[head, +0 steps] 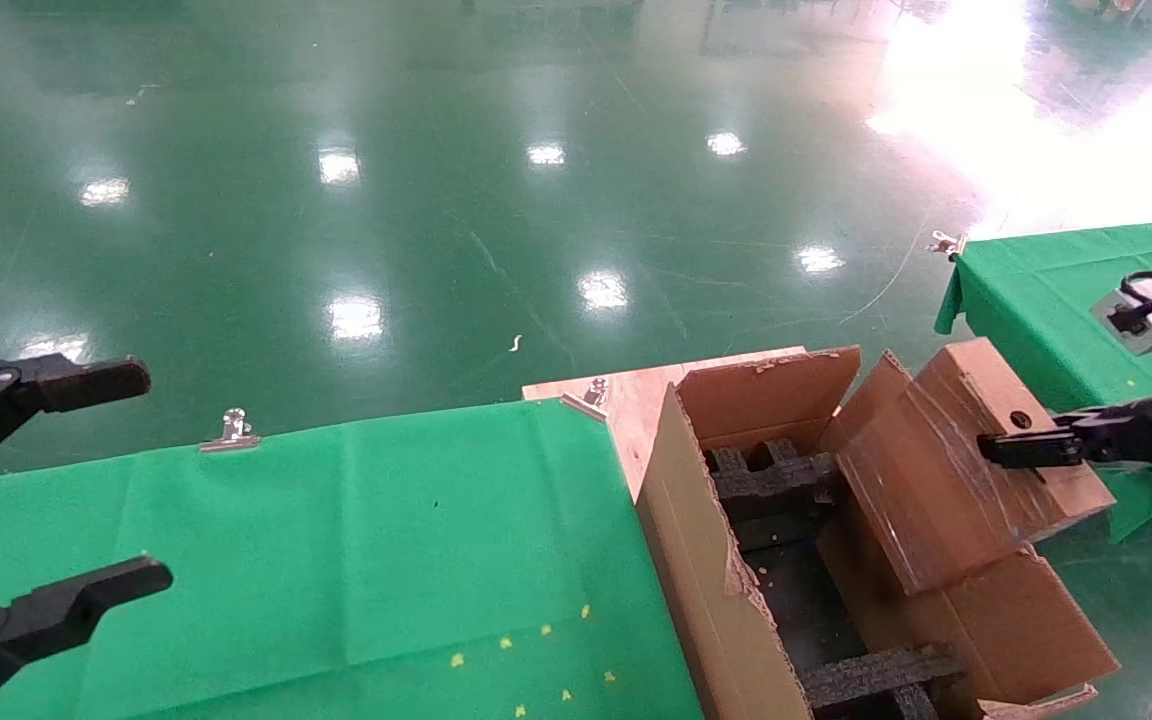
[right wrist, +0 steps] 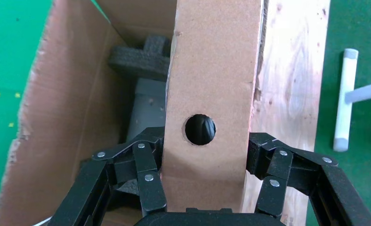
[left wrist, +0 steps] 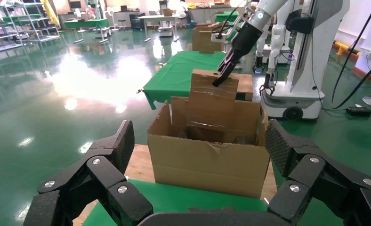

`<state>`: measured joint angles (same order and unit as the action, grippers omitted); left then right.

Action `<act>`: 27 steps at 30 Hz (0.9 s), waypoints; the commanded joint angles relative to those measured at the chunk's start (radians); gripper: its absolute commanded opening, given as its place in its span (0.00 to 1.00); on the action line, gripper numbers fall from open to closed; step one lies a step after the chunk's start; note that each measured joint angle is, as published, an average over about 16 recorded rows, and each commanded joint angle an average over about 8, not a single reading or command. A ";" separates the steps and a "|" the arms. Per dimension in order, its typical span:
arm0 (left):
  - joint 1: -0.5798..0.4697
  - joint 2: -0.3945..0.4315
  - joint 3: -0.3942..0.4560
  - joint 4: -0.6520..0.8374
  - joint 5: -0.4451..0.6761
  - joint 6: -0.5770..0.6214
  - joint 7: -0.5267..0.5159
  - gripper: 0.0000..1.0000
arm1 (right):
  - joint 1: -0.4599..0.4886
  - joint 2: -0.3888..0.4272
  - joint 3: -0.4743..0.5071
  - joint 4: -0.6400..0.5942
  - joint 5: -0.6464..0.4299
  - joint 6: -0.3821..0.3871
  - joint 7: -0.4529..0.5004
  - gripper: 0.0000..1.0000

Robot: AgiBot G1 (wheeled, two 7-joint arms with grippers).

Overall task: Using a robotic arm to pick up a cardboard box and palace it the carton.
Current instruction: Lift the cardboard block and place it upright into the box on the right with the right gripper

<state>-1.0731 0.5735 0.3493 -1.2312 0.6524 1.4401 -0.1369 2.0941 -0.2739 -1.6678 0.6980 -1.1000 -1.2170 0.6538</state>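
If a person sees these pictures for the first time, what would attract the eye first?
First is the small brown taped cardboard box, held tilted by the right end effector at the right side of the large brown corrugated carton, its lower part between the flaps. Black foam strips lie inside the carton. The left end effector hangs open over the green tablecloth.

The right end effector [head: 1021,447] grips the tilted cardboard box [head: 946,470] over the carton's [head: 706,560] right side.
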 commanded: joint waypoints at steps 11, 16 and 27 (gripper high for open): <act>0.000 0.000 0.000 0.000 0.000 0.000 0.000 1.00 | -0.119 0.020 -0.048 0.156 -0.003 0.203 0.109 0.00; 0.000 0.000 0.000 0.000 0.000 0.000 0.000 1.00 | -0.169 0.014 -0.069 0.193 -0.007 0.286 0.134 0.00; 0.000 0.000 0.000 0.000 0.000 0.000 0.000 1.00 | -0.262 -0.030 -0.104 0.217 0.004 0.410 0.187 0.00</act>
<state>-1.0731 0.5735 0.3493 -1.2311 0.6524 1.4401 -0.1368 1.8323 -0.3057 -1.7716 0.9104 -1.0968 -0.8099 0.8379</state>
